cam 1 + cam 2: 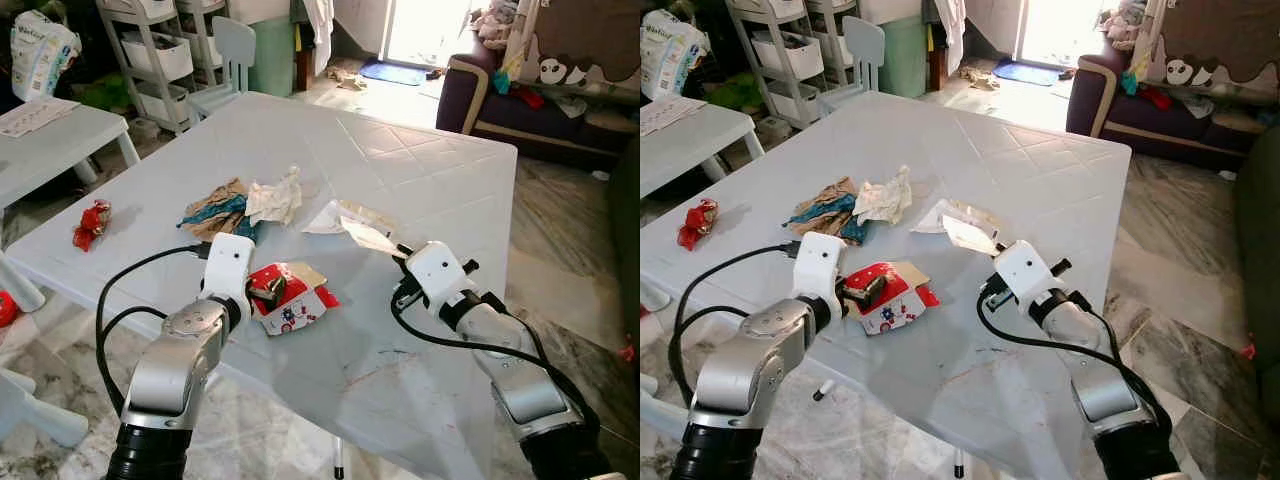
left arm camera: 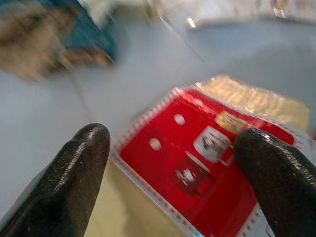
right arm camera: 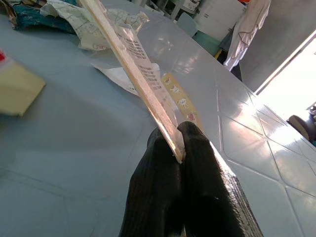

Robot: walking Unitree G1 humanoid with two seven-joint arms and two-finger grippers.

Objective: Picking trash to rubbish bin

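On the far left of the white table (image 1: 420, 170) a crumpled red wrapper (image 1: 91, 223) is seen, well apart from both arms. Further right, a heap of brown and teal crumpled packaging (image 1: 212, 212) lies beside a scrunched white paper (image 1: 275, 198).

At the near edge, the left gripper (image 2: 173, 163) is held over a flattened red carton (image 1: 290, 295) printed with white dots; in the left wrist view its 2 black fingers (image 2: 74, 173) are spread apart, with the carton between them and not yet clamped. A slip is judged likely here: the carton lies flat on the smooth top, so the fingers could skid over it or push it off the near edge rather than catch it.

To the right, the right gripper (image 3: 180, 148) is pinched tight on the edge of a thin clear plastic wrapper (image 3: 143, 84), which is raised off the table at a slant. Only a narrow margin is gripped, so the film could be pulled free or torn when carried. A second piece of flat white wrapper (image 1: 330, 218) lies on the table just beyond it.

No rubbish bin can be identified, so nothing can be said of its contents. Stacked drawer bins (image 1: 160, 50) stand at the far left; their contents cannot be made out.
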